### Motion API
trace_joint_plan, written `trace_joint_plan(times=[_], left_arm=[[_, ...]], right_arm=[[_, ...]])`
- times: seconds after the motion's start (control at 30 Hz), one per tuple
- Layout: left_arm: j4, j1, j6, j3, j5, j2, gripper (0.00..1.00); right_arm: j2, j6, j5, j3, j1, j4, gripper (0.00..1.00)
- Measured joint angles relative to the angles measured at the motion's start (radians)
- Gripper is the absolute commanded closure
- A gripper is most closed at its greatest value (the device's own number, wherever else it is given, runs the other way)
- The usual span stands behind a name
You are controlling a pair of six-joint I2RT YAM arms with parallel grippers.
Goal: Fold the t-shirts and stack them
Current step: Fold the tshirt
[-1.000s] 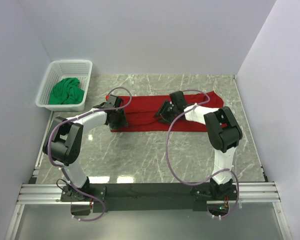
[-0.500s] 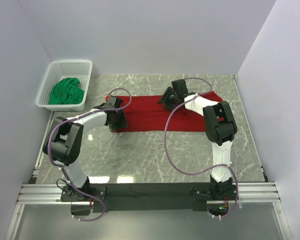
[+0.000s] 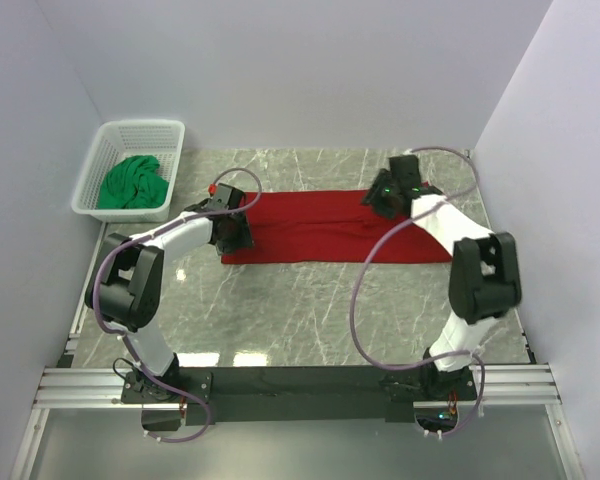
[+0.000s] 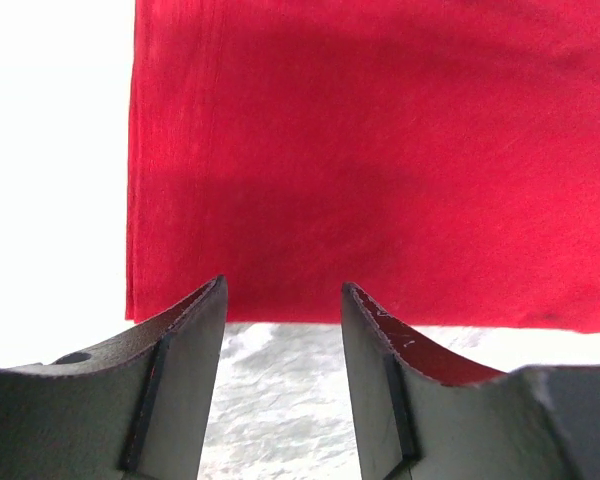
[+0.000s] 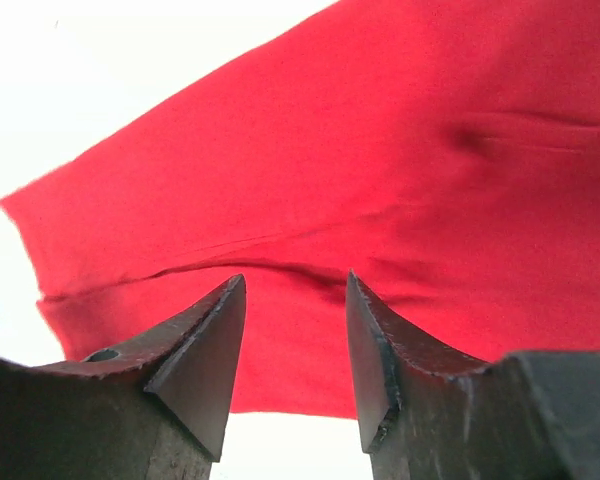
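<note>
The red t-shirt [image 3: 320, 228] lies on the marble table as a long flat strip, folded lengthwise. My left gripper [image 3: 236, 232] hovers at its left end; in the left wrist view the left gripper [image 4: 283, 290] is open, with bare marble between the fingers and the red t-shirt [image 4: 380, 150] edge just ahead. My right gripper [image 3: 380, 197] is over the strip's far right part; in the right wrist view the right gripper [image 5: 295, 280] is open above the red t-shirt [image 5: 380, 170], holding nothing. The green t-shirt [image 3: 133, 183] lies crumpled in the basket.
A white lattice basket [image 3: 102, 150] stands at the back left corner of the table. White walls close in the left, back and right sides. Purple cables loop from both arms over the front of the marble table [image 3: 280, 310].
My right arm has swung from the middle of the red shirt to its far right part. The left gripper has shifted only slightly. The shirt lies flatter than before.
</note>
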Motion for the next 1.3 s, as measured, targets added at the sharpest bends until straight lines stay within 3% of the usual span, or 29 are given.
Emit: trace_joint_plan(times=[0.2,0.53,0.93,1.03,1.17,1.3], left_arm=[[0.001,0.029,0.001,0.032,-0.002,0.002,0.46],[-0.004,0.051,0.000,0.011,0.004,0.048,0.46],[0.055,0.100,-0.037,-0.232,0.051,-0.150,0.46],[0.021,0.101,-0.046,-0.280,0.058,-0.214,0.39],[-0.061,0.107,-0.041,-0.303,0.050,-0.290,0.17],[-0.088,0.111,-0.024,-0.294,0.023,-0.384,0.10]], right_arm=[[-0.146,-0.009,0.072,-0.167,-0.146,-0.015,0.51],[-0.166,0.040,0.091,-0.398,-0.372,-0.035,0.51],[-0.290,0.110,0.002,-0.541,-0.567,-0.021,0.49],[-0.359,0.108,0.024,-0.584,-0.582,-0.069,0.49],[-0.448,0.105,0.050,-0.602,-0.575,-0.122,0.48],[-0.536,0.109,0.046,-0.586,-0.491,-0.104,0.48]])
